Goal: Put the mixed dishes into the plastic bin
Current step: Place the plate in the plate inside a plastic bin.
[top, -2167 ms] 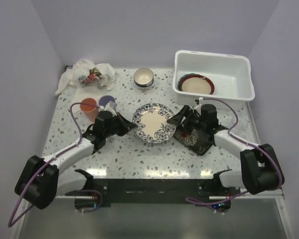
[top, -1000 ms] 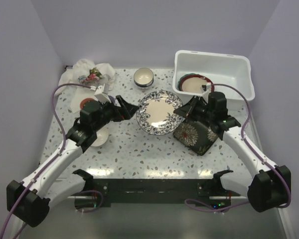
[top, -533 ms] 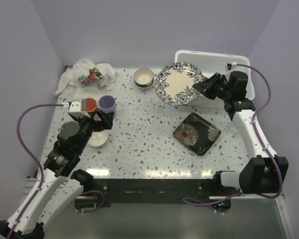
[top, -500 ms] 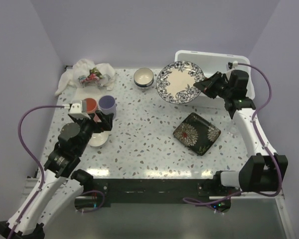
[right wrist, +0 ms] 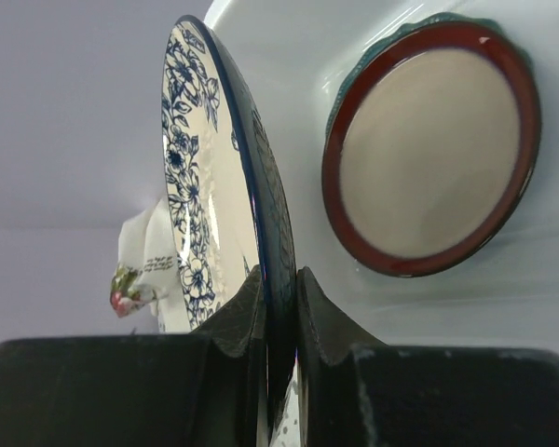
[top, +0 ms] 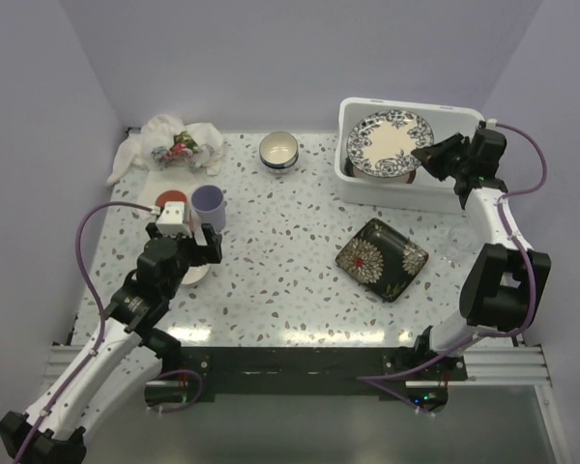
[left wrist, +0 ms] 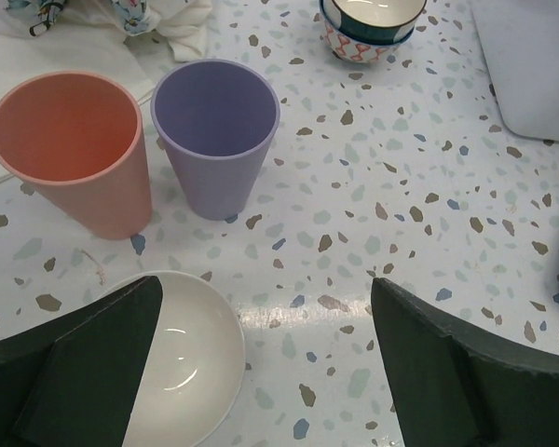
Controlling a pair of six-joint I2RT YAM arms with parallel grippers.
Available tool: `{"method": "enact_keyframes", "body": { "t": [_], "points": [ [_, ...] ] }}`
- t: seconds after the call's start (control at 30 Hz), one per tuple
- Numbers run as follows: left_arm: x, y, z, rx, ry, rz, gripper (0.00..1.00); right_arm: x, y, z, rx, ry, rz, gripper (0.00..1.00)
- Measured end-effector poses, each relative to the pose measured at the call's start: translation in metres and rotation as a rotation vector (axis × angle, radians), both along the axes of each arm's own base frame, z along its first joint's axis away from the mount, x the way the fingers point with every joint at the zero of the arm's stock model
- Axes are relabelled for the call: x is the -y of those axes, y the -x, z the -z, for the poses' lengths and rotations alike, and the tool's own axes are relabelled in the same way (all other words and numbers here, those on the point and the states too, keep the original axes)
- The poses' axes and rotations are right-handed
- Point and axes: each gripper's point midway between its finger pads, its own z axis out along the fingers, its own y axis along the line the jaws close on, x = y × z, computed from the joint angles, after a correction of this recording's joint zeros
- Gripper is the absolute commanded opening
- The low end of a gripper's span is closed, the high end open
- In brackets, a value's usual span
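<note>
My right gripper (top: 433,155) (right wrist: 279,289) is shut on the rim of the blue-patterned plate (top: 391,143) (right wrist: 200,186), which hangs tilted over the plastic bin (top: 464,184). Inside the bin lies the red-rimmed plate (right wrist: 429,149) on a teal one. My left gripper (top: 186,253) (left wrist: 261,372) is open and holds nothing, above a small white bowl (left wrist: 182,358). Just beyond it stand the orange cup (left wrist: 70,149) and purple cup (left wrist: 214,130). The dark floral square plate (top: 381,258) lies on the table right of centre. A patterned bowl (top: 278,150) sits at the back.
A white printed cloth (top: 169,145) is bunched in the far left corner. Purple walls close in the table on three sides. The bin stands in the far right corner against the wall.
The right arm has lifted the blue-patterned plate from mid-table and swung it right, over the bin. The left arm has drawn back left, over the white bowl, and opened.
</note>
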Motion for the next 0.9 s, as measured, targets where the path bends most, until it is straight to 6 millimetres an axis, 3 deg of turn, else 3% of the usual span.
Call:
{"method": "enact_keyframes", "body": {
  "t": [0.4, 0.9],
  "points": [
    [0.001, -0.004, 0.004, -0.010, -0.018, 0.000, 0.99, 0.030, -0.038, 0.068, -0.079, -0.026, 0.045, 0.00],
    [0.002, -0.006, 0.005, -0.013, -0.026, 0.002, 0.98, 0.024, -0.073, 0.138, -0.155, -0.072, -0.057, 0.00]
  ]
}}
